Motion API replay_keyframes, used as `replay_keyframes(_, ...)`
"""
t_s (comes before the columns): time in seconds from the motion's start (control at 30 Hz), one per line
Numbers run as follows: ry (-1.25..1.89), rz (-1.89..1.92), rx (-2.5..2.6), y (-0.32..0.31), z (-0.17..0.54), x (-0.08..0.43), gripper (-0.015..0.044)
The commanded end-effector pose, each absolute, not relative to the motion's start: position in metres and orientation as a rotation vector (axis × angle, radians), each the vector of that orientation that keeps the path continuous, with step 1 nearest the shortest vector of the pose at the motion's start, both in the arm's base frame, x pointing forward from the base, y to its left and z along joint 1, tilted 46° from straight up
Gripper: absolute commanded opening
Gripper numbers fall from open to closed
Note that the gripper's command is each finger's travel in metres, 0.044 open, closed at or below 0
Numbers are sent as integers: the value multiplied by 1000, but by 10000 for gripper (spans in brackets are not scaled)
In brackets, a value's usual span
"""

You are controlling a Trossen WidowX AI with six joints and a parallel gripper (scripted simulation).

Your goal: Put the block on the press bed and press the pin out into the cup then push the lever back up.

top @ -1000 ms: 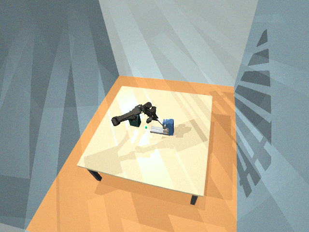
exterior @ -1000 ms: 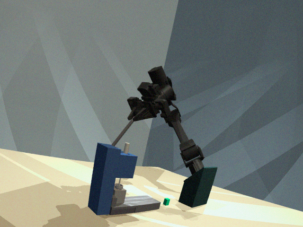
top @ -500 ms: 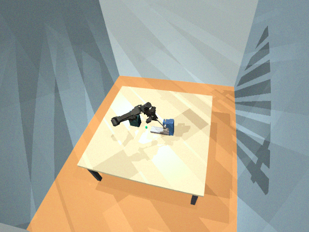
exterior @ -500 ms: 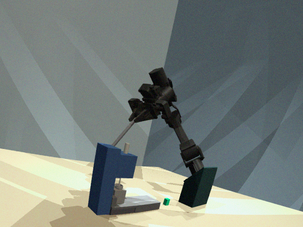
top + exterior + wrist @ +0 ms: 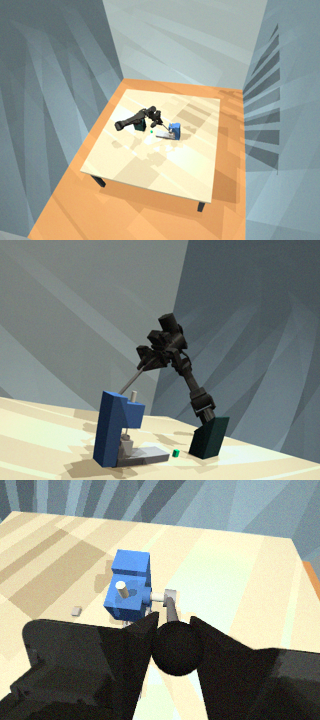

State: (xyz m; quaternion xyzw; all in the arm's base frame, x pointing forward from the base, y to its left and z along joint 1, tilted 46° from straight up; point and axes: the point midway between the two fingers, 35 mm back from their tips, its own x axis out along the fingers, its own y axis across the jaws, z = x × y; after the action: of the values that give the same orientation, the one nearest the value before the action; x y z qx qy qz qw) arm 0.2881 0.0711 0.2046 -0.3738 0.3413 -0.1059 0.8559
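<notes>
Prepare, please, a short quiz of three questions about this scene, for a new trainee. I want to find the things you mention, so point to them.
1. True or false: the small green block [image 5: 151, 131] [image 5: 175, 453] stands on the flat grey press bed [image 5: 162, 134] [image 5: 155, 454].
2. Fill in: the black gripper [image 5: 160, 122] [image 5: 140, 369] [image 5: 174, 619] is closed on the ____ of the press.
3. Which colour is the upright press frame [image 5: 177, 132] [image 5: 107, 428] [image 5: 131, 580]: A) red, B) blue, C) yellow?

Key: 1. false; 2. lever; 3. B

Pale table [image 5: 144, 165] [image 5: 258, 467] [image 5: 225, 555] with dark legs, orange floor [image 5: 124, 211] [image 5: 314, 580], blue-grey walls [image 5: 51, 103] [image 5: 245, 330] [image 5: 200, 505], slanting light patches
</notes>
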Motion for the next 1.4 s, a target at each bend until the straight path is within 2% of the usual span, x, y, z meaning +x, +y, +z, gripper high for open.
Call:
replay_keyframes(0.0, 726, -225, -791, 67, 201, 283, 0)
replay_keyframes(1.37, 726, -225, -791, 56, 192, 269, 0)
